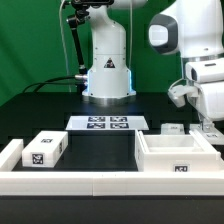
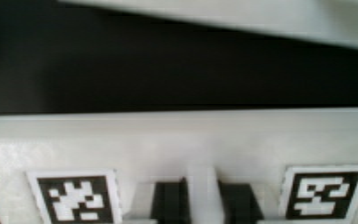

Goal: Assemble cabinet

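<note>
Exterior view, left to right: a drawer block (image 1: 45, 150) lies at 8 o'clock on the counter (image 1: 100, 150). The marker board (image 1: 108, 123) lies at centre. The cabinet's box body (image 1: 160, 162) sits at 4 o'clock, open side up, with a small white piece (image 1: 172, 128) just behind it. The arm hangs at 3 o'clock beyond the box body, and the jaws are too small there to read.

Wrist view shows a white tagged part (image 2: 158, 140) close under the camera. The jaws are clenched on a part.

Risk: a descent without clear sight may clip the box body's rear rim or nudge the small white piece, skewing later alignment.

Open room: bare counter lies between the drawer block and the box body. The front border rail (image 1: 100, 185) limits travel toward 6 o'clock.
</note>
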Motion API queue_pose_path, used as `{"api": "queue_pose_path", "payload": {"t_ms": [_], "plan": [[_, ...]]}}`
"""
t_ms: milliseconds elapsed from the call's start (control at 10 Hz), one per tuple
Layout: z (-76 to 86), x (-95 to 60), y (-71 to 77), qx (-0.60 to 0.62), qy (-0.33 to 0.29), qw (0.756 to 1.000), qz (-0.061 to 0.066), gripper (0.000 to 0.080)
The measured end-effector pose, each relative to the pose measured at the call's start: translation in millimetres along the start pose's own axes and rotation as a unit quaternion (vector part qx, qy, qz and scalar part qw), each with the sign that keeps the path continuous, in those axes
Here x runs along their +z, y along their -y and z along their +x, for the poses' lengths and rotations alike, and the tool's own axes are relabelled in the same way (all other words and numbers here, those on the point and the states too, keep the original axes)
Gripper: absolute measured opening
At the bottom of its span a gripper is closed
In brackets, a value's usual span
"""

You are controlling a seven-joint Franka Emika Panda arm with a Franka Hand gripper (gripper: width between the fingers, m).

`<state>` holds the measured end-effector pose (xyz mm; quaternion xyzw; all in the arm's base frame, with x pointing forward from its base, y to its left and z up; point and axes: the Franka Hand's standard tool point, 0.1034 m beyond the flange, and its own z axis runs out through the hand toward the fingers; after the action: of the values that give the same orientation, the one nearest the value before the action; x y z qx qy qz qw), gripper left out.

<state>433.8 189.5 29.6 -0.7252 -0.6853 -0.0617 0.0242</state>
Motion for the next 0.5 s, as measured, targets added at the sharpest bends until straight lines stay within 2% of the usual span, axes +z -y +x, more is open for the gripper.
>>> {"api": "queue_pose_path", "payload": {"t_ms": [100,300,500], "plan": [[-8.1,-11.3,-4.7,0.005,0.009,1.0,0.0,0.0068],[-36.1,-34.7,-18.5,0.009,0.027,1.0,-0.001,0.0068],[-58.0,-43.2,-26.7,0.021,0.033,0.999,-0.003,0.0068]]}}
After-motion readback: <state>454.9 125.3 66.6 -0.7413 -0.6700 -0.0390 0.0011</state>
